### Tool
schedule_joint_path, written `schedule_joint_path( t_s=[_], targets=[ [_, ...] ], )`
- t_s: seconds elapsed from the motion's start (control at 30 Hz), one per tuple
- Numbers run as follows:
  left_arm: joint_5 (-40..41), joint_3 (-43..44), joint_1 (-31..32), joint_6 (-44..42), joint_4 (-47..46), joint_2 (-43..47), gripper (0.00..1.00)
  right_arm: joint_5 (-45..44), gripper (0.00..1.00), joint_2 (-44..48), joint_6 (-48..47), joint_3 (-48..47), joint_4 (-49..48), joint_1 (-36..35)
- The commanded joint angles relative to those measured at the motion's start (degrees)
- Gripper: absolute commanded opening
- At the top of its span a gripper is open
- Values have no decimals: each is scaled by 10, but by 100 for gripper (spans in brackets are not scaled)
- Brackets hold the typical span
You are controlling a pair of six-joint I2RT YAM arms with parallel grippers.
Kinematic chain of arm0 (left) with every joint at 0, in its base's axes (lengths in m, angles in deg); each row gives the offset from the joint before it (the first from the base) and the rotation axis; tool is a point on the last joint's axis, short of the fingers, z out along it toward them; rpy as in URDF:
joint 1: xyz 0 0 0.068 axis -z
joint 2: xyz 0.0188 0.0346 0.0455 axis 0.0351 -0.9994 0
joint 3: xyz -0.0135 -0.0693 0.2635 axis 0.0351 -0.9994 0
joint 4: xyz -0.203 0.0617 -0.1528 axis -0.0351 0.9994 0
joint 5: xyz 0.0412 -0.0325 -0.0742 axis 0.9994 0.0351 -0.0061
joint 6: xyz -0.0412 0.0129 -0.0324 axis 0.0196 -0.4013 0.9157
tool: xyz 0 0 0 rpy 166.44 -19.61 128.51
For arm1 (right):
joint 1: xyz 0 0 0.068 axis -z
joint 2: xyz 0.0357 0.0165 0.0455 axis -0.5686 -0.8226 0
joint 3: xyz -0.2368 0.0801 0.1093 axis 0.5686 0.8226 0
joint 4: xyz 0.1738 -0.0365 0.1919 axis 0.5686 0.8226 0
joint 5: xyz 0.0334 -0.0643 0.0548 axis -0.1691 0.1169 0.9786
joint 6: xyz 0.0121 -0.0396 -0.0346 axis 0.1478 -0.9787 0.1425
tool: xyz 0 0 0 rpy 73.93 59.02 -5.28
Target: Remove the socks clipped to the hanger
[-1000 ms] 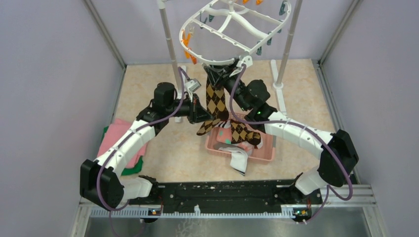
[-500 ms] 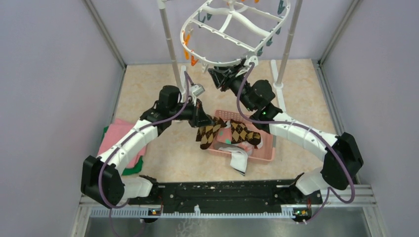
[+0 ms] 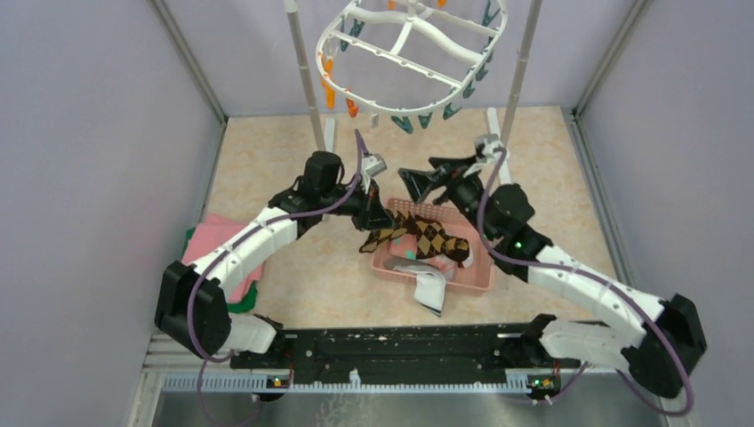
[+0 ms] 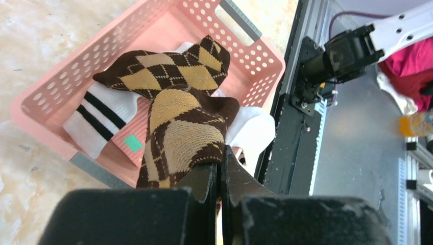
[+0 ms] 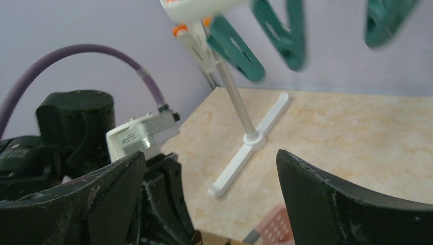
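Our left claw [image 4: 220,153] is pinched tight on one end of a brown-tan argyle sock [image 4: 178,127]. The sock drapes from it over the pink basket [image 4: 56,87] on the bench [image 3: 551,169]. Its argyle twin [image 4: 168,71] lies inside the basket, partly over a white sock with black stripes [image 4: 97,120]. Our right claw [image 5: 209,158] stands wide with nothing between its jaws. It is low beneath the white hanger [image 3: 402,59], whose teal clips [image 5: 237,46] dangle above it.

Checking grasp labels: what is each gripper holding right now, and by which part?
Left gripper pinches an argyle sock by the edge at one end; which end cannot be told. Right gripper is open and holds nothing.
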Motion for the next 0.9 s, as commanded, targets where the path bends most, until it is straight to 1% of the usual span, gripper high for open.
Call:
schedule_joint_path(
  t_s=[0.0, 0.03, 0.13, 0.3, 0.33, 0.37, 0.43, 0.47, 0.5, 0.57, 0.6, 0.67, 0.73, 0.87],
  targets=[
    [-5, 34, 26, -67, 14, -27, 0, 3, 99, 117, 47, 56, 100, 1],
    [0, 44, 33, -85, 19, -35, 0, 3, 99, 146, 51, 71, 136, 1],
    [7, 82, 54, -105, 30, -69, 0, -1, 99, 227, 63, 100, 248, 0],
    [26, 142, 82, -126, 42, -122, 0, 2, 99, 320, 97, 94, 445, 0],
    [28, 150, 88, -129, 45, -134, 5, 3, 99, 334, 105, 89, 496, 0],
    [33, 156, 94, -136, 52, -143, 15, 10, 99, 347, 114, 85, 531, 1],
    [59, 167, 113, -158, 76, -159, 30, 30, 99, 367, 130, 80, 603, 0],
    [74, 176, 121, -175, 98, -167, 42, 42, 99, 374, 140, 81, 637, 0],
    [85, 184, 127, -189, 120, -177, 57, 57, 99, 379, 151, 85, 663, 0],
    [104, 201, 129, -200, 162, -192, 89, 87, 99, 391, 179, 97, 696, 0],
    [108, 205, 129, -208, 173, -194, 98, 102, 99, 398, 192, 105, 703, -2],
    [113, 212, 129, -221, 182, -188, 99, 121, 99, 405, 213, 119, 716, -5],
    [100, 229, 128, -241, 208, -173, 99, 133, 99, 403, 215, 124, 737, -9],
    [59, 282, 127, -314, 315, -142, 99, 154, 98, 398, 214, 131, 758, -22]
  ],
)
